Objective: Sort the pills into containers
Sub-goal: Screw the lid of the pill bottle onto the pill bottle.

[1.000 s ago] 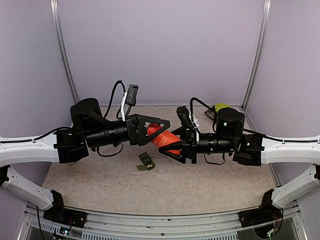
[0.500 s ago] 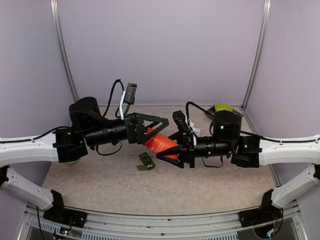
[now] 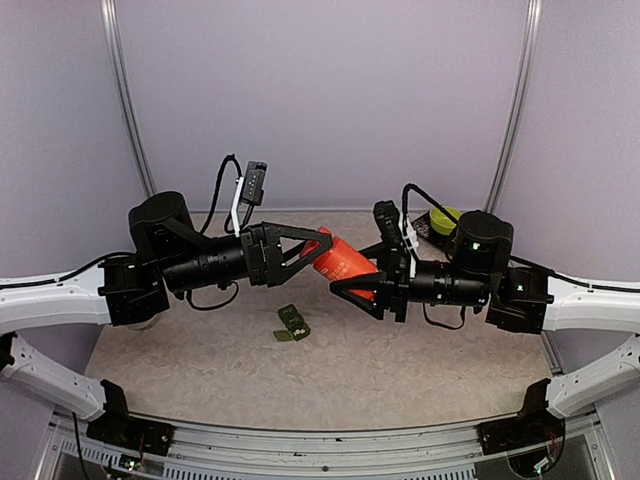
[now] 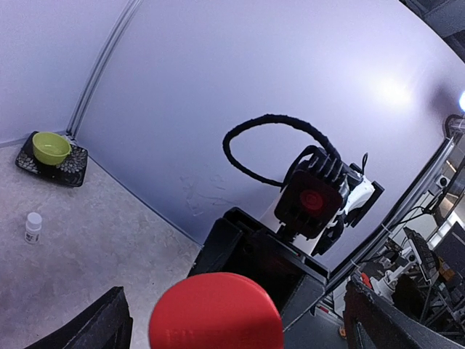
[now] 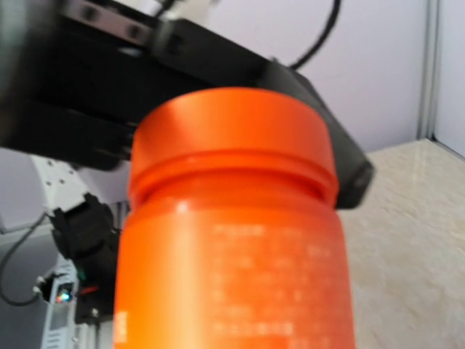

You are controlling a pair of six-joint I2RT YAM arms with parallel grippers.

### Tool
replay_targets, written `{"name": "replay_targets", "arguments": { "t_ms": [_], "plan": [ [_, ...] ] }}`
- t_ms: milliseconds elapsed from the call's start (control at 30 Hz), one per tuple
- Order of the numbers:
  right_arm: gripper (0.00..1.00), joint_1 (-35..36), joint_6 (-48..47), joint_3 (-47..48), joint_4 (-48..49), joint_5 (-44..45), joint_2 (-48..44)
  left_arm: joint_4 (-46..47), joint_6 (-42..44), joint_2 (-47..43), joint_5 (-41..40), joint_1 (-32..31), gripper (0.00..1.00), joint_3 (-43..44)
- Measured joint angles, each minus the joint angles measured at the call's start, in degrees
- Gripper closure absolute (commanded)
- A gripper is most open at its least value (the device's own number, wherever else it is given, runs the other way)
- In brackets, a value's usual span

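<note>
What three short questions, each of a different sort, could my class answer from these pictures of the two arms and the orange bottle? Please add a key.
1. True or false: the left gripper is clamped shut on the cap of the bottle.
2. Which one holds the orange bottle? A) the left gripper B) the right gripper C) neither arm
3. Fill in the gap: the small green pill box lies on the ____, lower than the bottle, which is held in the air.

Key: 1 false, since its jaws stand wide open on either side of the cap; 2 B; 3 table.
</note>
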Motion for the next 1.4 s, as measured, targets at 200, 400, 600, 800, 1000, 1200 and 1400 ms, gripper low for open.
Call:
{"name": "replay_targets", "arguments": {
  "t_ms": [200, 400, 600, 800, 1000, 1200, 1400],
  "plan": [
    [1.0, 0.02, -0.87, 0.02, -1.16, 1.92, 0.94, -0.26, 0.09, 0.63, -0.07, -0.87, 0.01, 0.0],
    [1.0, 0.02, -0.98, 0.04, -1.11, 1.18, 2.49, -0.74, 0.39, 1.75, -0.24, -0.98, 0.01, 0.11],
    [1.0, 0.07, -0.35, 0.04, -0.11, -2.58, 5.07, -2.01, 1.36, 2.4, -0.24, -0.98, 0.01, 0.92],
    [1.0, 0.5, 0.92, 0.04, 0.5, -5.35, 7.67, -1.46, 1.53, 3.56, 1.14, -1.14, 0.01, 2.73],
    [1.0, 0.87, 1.62, 0.04, -0.26, -5.51, 9.25, -1.03, 2.29, 3.39, 2.49, -2.36, 0.01, 3.78],
    [1.0, 1.01, 1.09, 0.04, -1.66, -3.76, 4.22, -2.67, 2.69, 2.23, 0.76, -1.16, 0.01, 3.52],
    [1.0, 1.03, 0.26, 0.04, -2.05, -2.32, -0.9, -3.32, 2.69, 0.81, -1.73, -0.13, 0.01, 1.92]
  ]
}}
